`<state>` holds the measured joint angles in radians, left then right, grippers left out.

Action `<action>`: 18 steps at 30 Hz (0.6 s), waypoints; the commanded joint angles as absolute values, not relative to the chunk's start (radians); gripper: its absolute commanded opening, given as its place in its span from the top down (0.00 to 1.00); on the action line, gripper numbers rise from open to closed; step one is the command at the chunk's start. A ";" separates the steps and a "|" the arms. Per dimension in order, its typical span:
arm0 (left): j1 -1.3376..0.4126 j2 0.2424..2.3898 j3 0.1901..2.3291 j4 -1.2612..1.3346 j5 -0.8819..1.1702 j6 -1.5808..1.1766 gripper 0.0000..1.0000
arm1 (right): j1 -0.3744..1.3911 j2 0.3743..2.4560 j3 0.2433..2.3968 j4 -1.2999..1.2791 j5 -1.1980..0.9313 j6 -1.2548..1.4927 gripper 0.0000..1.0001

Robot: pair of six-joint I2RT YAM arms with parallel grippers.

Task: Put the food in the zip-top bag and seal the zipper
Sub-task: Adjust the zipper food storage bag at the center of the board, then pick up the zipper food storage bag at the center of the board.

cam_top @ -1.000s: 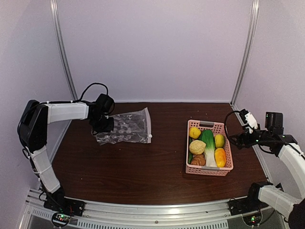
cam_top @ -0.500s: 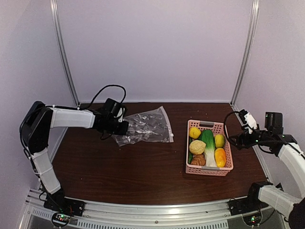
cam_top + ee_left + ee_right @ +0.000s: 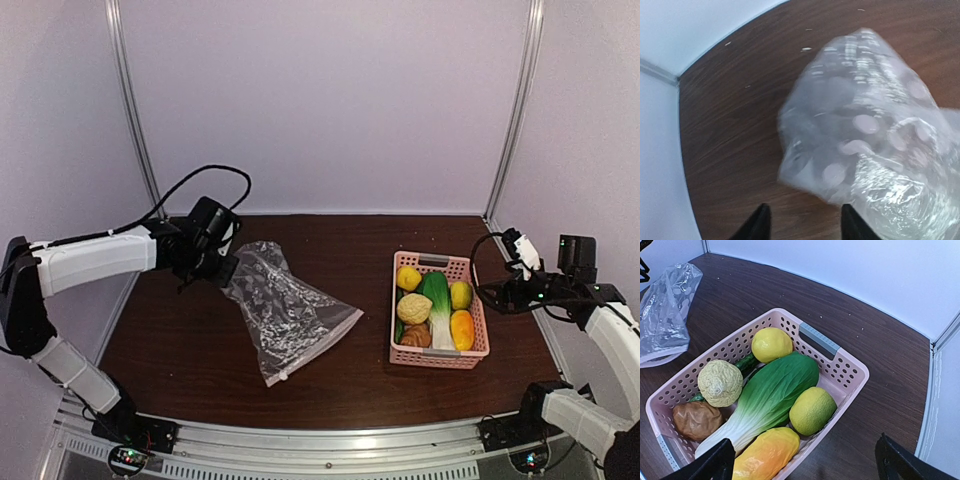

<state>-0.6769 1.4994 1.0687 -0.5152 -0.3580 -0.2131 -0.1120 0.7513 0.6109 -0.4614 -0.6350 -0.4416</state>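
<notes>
The zip-top bag (image 3: 290, 315) is clear with pale dots and lies slanting across the table's left middle. Its zipper edge faces the front, with the white slider (image 3: 283, 377) at the near corner. My left gripper (image 3: 225, 265) hovers at the bag's far end, open; in the left wrist view the bag (image 3: 865, 135) lies blurred just beyond my left gripper (image 3: 805, 225), bare wood between the tips. The food sits in the pink basket (image 3: 840, 365): a lemon (image 3: 771, 344), bok choy (image 3: 775, 395), a yellow-green lemon (image 3: 812, 410), an orange-yellow piece (image 3: 765, 455), brown bread (image 3: 696, 420). My right gripper (image 3: 804, 450) hangs wide open above the basket's right side.
The pink basket (image 3: 440, 355) stands right of centre, about a hand's width from the bag. A pale bumpy ball (image 3: 720, 382) and a dark green vegetable (image 3: 742, 362) also lie in it. White booth walls close the back and both sides.
The bag was dragged from the back left towards the centre, then swung down to lie slanted towards the front. My left gripper has let go of it and drawn back. The right arm stayed still.
</notes>
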 commanded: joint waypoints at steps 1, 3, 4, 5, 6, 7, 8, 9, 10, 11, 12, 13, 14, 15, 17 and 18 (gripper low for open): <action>-0.634 1.509 1.239 -0.650 -0.517 -0.217 0.43 | -0.118 0.754 0.632 -0.472 -0.661 -0.443 0.01; -0.716 1.506 1.287 -0.614 -0.403 -0.228 0.39 | -0.118 0.753 0.633 -0.475 -0.656 -0.446 0.01; -0.783 1.496 1.286 -0.571 -0.362 -0.193 0.38 | -0.118 0.752 0.633 -0.478 -0.653 -0.447 0.01; -0.850 1.482 1.267 -0.521 -0.313 -0.136 0.38 | -0.118 0.749 0.634 -0.479 -0.651 -0.447 0.01; -0.922 1.471 1.240 -0.482 -0.271 -0.079 0.39 | -0.118 0.745 0.632 -0.479 -0.649 -0.447 0.01; -0.979 1.466 1.222 -0.463 -0.248 -0.039 0.39 | -0.118 0.742 0.631 -0.477 -0.649 -0.447 0.01; -1.021 1.475 1.217 -0.477 -0.236 -0.019 0.41 | -0.118 0.739 0.631 -0.476 -0.649 -0.445 0.01; -1.053 1.487 1.219 -0.508 -0.244 -0.012 0.44 | -0.118 0.738 0.630 -0.476 -0.650 -0.445 0.01; -1.077 1.500 1.219 -0.556 -0.298 -0.014 0.47 | -0.118 0.739 0.630 -0.477 -0.651 -0.446 0.01; -1.105 1.501 1.206 -0.614 -0.344 -0.018 0.48 | -0.118 0.742 0.630 -0.477 -0.653 -0.448 0.01; -1.144 1.494 1.185 -0.647 -0.378 -0.015 0.48 | -0.118 0.744 0.631 -0.478 -0.651 -0.450 0.01; -1.168 1.481 1.151 -0.674 -0.405 -0.011 0.48 | -0.118 0.747 0.631 -0.480 -0.654 -0.451 0.01; -1.198 1.464 1.115 -0.696 -0.419 0.022 0.48 | -0.118 0.750 0.631 -0.481 -0.657 -0.453 0.01; -1.224 1.441 1.077 -0.708 -0.428 0.050 0.47 | -0.118 0.752 0.632 -0.482 -0.659 -0.454 0.01; -1.271 1.406 1.011 -0.714 -0.477 0.078 0.35 | -0.118 0.757 0.633 -0.484 -0.666 -0.456 0.01; -1.287 1.397 0.993 -0.732 -0.486 0.088 0.33 | -0.118 0.760 0.634 -0.486 -0.668 -0.458 0.01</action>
